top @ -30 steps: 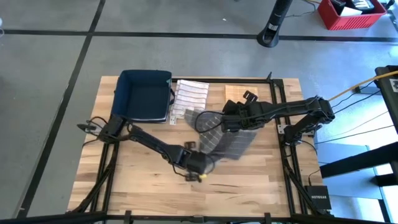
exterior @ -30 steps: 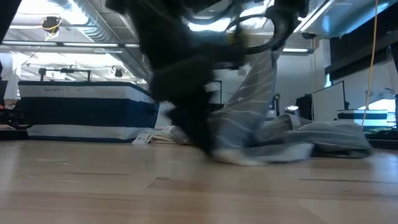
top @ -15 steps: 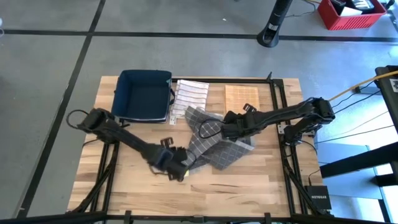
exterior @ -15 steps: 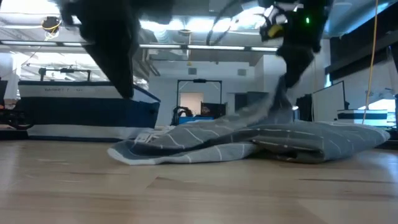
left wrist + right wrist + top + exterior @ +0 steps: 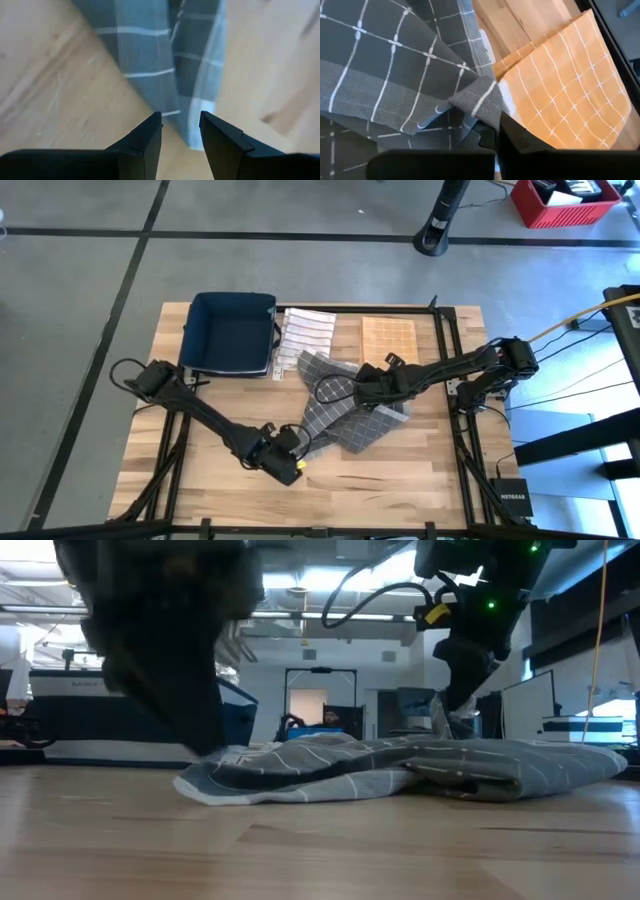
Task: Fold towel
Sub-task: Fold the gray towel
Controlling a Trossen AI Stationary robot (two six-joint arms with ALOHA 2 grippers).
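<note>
Right gripper [image 5: 361, 393] clenched on a corner of the grey checked towel [image 5: 345, 412], near the bench [image 5: 400, 470] centre. Left gripper [image 5: 180, 131] released, fingers apart, empty, just off the towel's front-left corner. Towel lies crumpled mid-bench. Orange cloth [image 5: 388, 337], white cloth [image 5: 305, 335] and blue bin [image 5: 232, 332] along the back edge.

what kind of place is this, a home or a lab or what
Most likely a robotics lab or workshop, not a home: a wooden table fitted with robot arms stands on a concrete floor marked with dark lines, with exposed ceiling ducts overhead and a monitor behind.
</note>
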